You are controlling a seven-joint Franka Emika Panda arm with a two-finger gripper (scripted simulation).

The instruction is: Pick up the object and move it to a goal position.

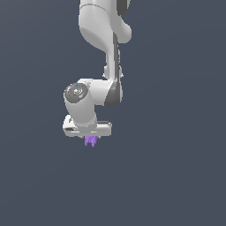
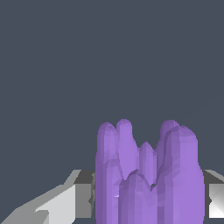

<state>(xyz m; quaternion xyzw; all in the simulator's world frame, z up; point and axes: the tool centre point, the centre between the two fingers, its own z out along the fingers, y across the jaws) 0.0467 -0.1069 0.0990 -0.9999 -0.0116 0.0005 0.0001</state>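
The object is a small bright purple lumpy thing (image 1: pixel 90 141) with several short prongs. It hangs just under my white gripper (image 1: pixel 90 137) in the exterior view. In the wrist view the purple object (image 2: pixel 148 175) fills the space between my two fingers (image 2: pixel 83 194), with its prongs pointing away from the camera. The fingers press against its sides, so the gripper is shut on it. The fingertips are hidden by the hand in the exterior view.
The white arm (image 1: pixel 103 48) reaches down from the top of the exterior view. The background is a plain dark grey-blue surface (image 1: pixel 176 176) with no other objects in sight.
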